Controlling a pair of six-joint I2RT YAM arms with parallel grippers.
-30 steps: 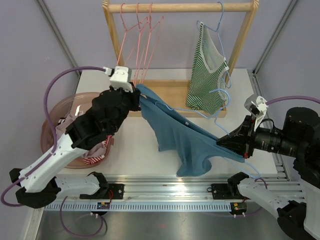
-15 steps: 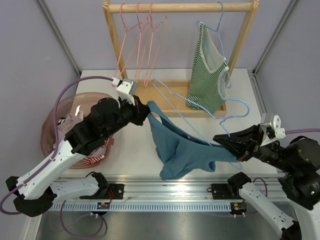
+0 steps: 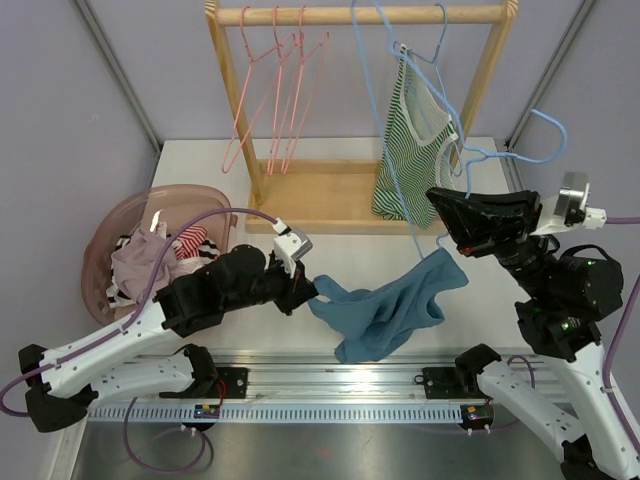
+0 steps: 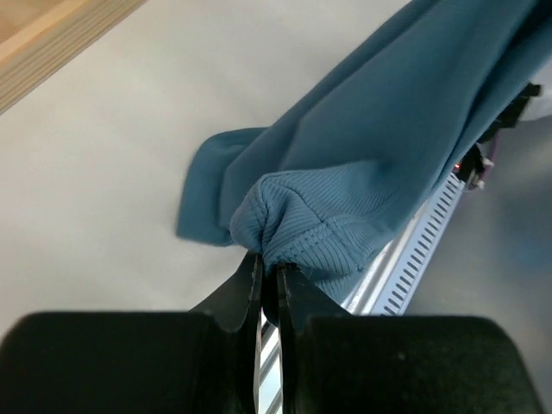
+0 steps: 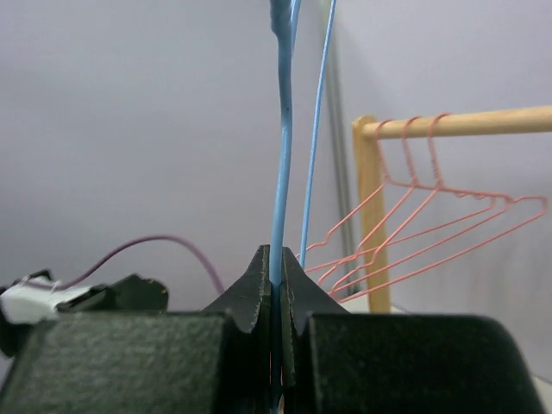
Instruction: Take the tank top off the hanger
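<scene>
The blue tank top [image 3: 385,312] hangs bunched over the table's near edge. My left gripper [image 3: 312,290] is shut on its ribbed hem; the left wrist view shows the cloth [image 4: 388,147] pinched at the gripper [image 4: 269,263]. My right gripper [image 3: 437,200] is shut on the light blue wire hanger [image 3: 497,156] and holds it raised and tilted at the right. The right wrist view shows the wire [image 5: 280,129] between the closed gripper [image 5: 276,259]. One corner of the top reaches up near the hanger's lower end. I cannot tell whether it still hangs there.
A wooden rack [image 3: 360,15] at the back carries several pink hangers [image 3: 280,90] and a green striped tank top [image 3: 410,150] on another blue hanger. A pink basket [image 3: 105,235] of clothes stands at the left. A metal rail [image 3: 330,380] runs along the near edge.
My right gripper lifted the hanger up and back. My left gripper dropped toward the near edge, pulling the blue top down and along the hanger; the cloth is now bunched and slack.
</scene>
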